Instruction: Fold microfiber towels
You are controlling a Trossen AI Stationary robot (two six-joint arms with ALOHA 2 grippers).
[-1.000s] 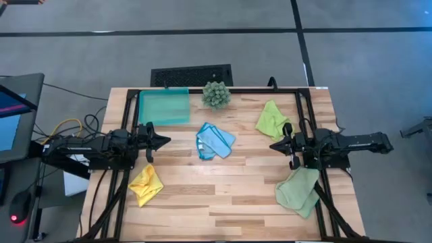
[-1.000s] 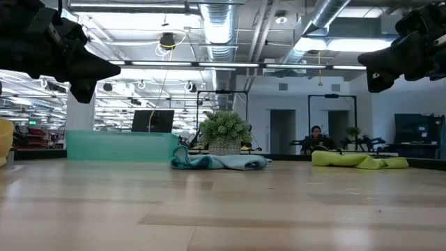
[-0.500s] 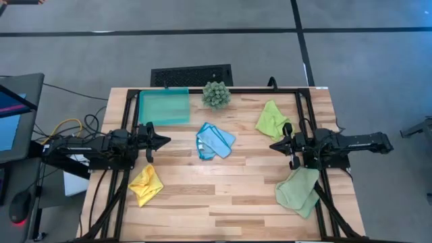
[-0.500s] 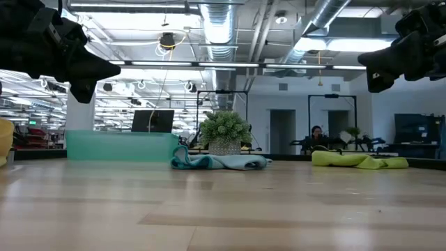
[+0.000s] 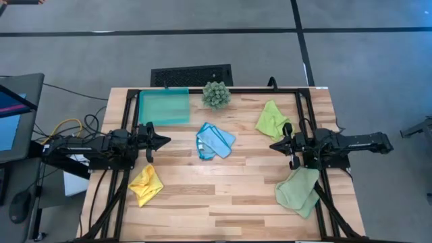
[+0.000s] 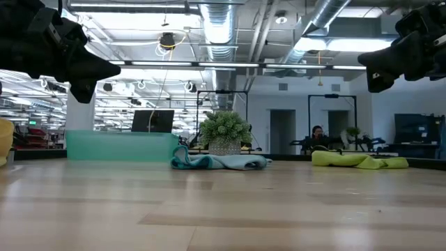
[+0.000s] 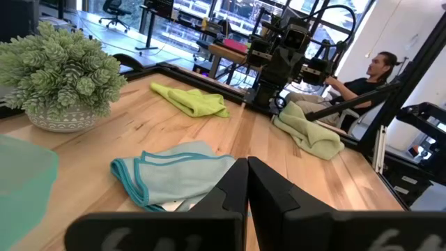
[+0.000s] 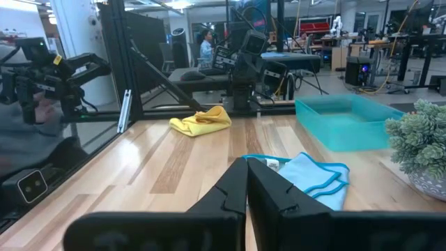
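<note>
High view showed the left gripper (image 5: pixel 164 141) at 9 o'clock on the table (image 5: pixel 229 202) and the right gripper (image 5: pixel 275 145) at 3 o'clock, both raised, fingers pressed together, holding nothing. The light blue towel (image 5: pixel 214 142) lay crumpled at table centre, between the two grippers and apart from both. The lime green towel (image 5: pixel 272 119) sat at 2 o'clock, the pale sage green towel (image 5: pixel 298 190) at 4 o'clock under the right arm, and the yellow towel (image 5: pixel 146 184) at 8 o'clock. No towel was folded.

Recommended procedure, judged from this layout: open both grippers, descend on the blue towel's teal-bound edge (image 7: pixel 132 183), and spread the cloth flat before folding. Pinch only one layer at each corner; the bunched fabric would likely drag otherwise. Keep clear of the spiky plant (image 5: pixel 217 94) and the teal tray (image 5: pixel 164 107) at 11 to 12 o'clock.
</note>
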